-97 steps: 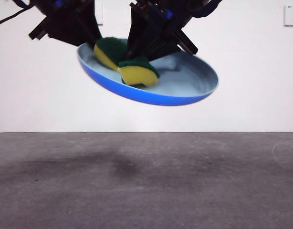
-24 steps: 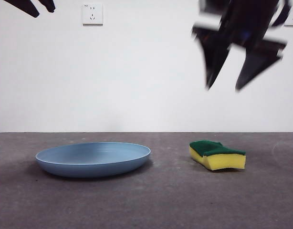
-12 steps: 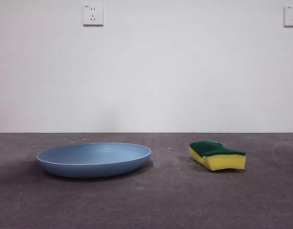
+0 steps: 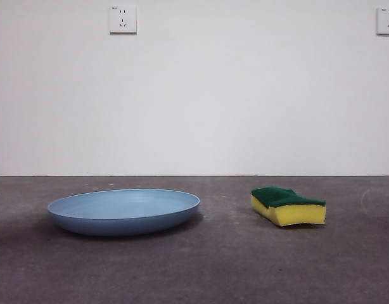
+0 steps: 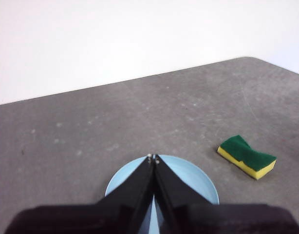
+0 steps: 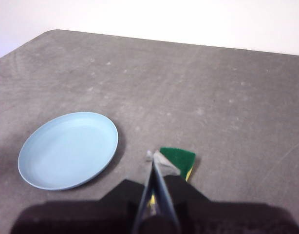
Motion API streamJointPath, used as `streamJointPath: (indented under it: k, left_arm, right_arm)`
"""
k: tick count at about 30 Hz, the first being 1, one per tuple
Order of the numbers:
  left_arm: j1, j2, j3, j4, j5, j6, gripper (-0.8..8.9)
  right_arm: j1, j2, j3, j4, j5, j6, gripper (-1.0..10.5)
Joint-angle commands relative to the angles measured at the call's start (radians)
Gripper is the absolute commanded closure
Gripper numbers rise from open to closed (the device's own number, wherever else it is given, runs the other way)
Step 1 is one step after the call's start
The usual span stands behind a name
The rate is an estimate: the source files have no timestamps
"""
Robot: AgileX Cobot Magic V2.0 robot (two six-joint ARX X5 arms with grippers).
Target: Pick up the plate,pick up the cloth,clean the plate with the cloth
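Note:
The light-blue plate (image 4: 123, 211) lies flat on the grey table at the left; it also shows in the left wrist view (image 5: 193, 178) and the right wrist view (image 6: 68, 149). The cloth, a yellow sponge with a green layer (image 4: 288, 206), lies on the table to the plate's right, apart from it; it also shows in the left wrist view (image 5: 247, 156) and the right wrist view (image 6: 180, 158). My left gripper (image 5: 153, 158) is shut and empty, drawn back from the plate. My right gripper (image 6: 152, 157) is shut and empty, drawn back from the cloth. Neither arm shows in the front view.
A white wall stands behind the table with two wall sockets (image 4: 123, 19) (image 4: 387, 21). The grey table top (image 4: 232, 266) runs on in front of the plate and the cloth.
Four seconds ago both grippers held the plate and the cloth in the air. One second ago both lay on the table and the arms were rising. Now both arms have left the front view.

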Motion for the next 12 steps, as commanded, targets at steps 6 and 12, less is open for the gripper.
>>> streamJointPath:
  k: [6, 12]
  left_arm:
    - [-0.003, -0.021, -0.029, -0.057, -0.005, -0.044, 8.16]
    - [-0.003, 0.0, -0.029, -0.106, -0.004, -0.044, 8.16]
  right_arm:
    - [0.002, 0.0, -0.01, 0.013, 0.01, 0.058, 9.5]
    - [0.0, 0.002, -0.01, 0.013, 0.015, 0.058, 9.5]
